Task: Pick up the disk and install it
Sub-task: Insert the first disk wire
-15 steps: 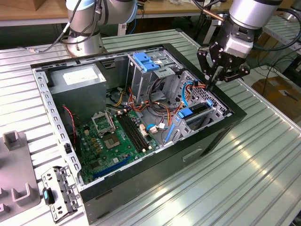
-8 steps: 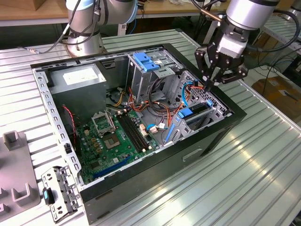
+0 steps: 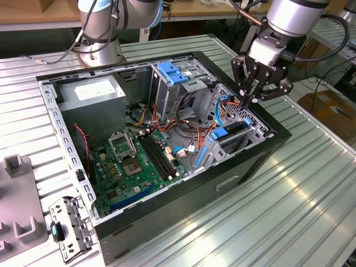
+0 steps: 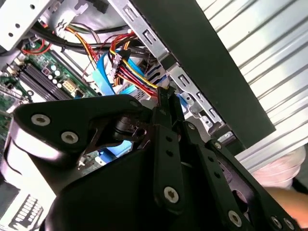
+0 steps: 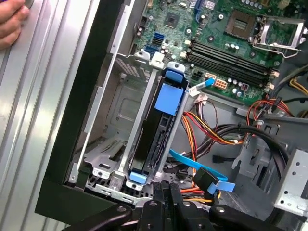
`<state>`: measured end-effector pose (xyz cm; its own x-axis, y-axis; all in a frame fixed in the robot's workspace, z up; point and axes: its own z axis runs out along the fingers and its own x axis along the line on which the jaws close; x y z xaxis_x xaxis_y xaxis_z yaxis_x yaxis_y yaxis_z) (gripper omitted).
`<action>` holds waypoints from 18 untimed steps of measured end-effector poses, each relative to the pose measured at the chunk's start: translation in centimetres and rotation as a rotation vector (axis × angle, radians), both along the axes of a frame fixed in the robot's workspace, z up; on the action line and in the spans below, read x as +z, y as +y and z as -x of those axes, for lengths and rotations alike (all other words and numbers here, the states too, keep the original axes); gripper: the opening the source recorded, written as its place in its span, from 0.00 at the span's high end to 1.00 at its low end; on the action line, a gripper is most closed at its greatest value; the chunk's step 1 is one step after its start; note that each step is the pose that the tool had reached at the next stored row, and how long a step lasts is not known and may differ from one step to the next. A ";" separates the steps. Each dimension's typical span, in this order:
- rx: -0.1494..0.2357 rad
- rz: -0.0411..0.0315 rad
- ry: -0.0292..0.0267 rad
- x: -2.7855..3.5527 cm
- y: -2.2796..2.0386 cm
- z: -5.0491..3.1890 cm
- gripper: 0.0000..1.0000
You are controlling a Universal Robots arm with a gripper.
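Observation:
The disk (image 5: 153, 139), a dark drive with bright blue side rails, stands on edge inside the metal drive cage (image 5: 118, 110) at the front corner of the open computer case. In the exterior view the disk (image 3: 232, 131) sits in that cage near the case's right wall. My gripper (image 3: 248, 101) hangs just above and behind the disk, fingers closed with a cable between them. In the first wrist view the gripper (image 5: 166, 191) sits by the disk's near end. In the second wrist view the fingertips (image 4: 165, 96) are close to a bundle of coloured cables.
The motherboard (image 3: 133, 161) lies on the case floor. A blue data cable (image 5: 202, 169) and power wires (image 5: 211, 130) run beside the cage. An upper bay with a lighter blue latch plate (image 3: 173, 72) stands further back. A person's hand (image 5: 10, 21) rests on the ribbed table outside the case.

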<state>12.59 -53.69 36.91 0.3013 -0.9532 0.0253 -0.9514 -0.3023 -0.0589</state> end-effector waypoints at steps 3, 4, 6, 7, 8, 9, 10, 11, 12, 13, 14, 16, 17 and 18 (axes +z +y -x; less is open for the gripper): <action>-0.050 0.0000 0.0000 -0.08 0.00 0.00 0.83; -0.068 0.0000 0.0000 -0.11 0.00 0.00 0.83; -0.083 -0.0002 0.0000 -0.18 0.00 0.13 0.83; -0.083 -0.0002 0.0000 -0.18 0.00 0.24 0.83; -0.083 0.0001 0.0000 -0.18 0.00 0.44 0.83; -0.085 -0.0001 0.0000 -0.24 -0.01 0.52 0.83; -0.095 0.0000 -0.0001 -0.29 0.00 0.52 0.83; -0.112 0.0001 0.0000 -0.34 0.00 0.52 0.83; -0.127 0.0002 0.0000 -0.39 0.00 0.53 0.83; -0.152 0.0001 0.0000 -0.47 -0.01 0.53 0.83; -0.165 0.0002 0.0000 -0.53 -0.01 0.53 0.83; -0.187 0.0005 0.0000 -0.68 0.00 0.54 0.83; -0.190 0.0004 -0.0001 -0.71 0.00 0.62 0.83; -0.191 0.0003 0.0000 -0.74 0.00 0.87 0.83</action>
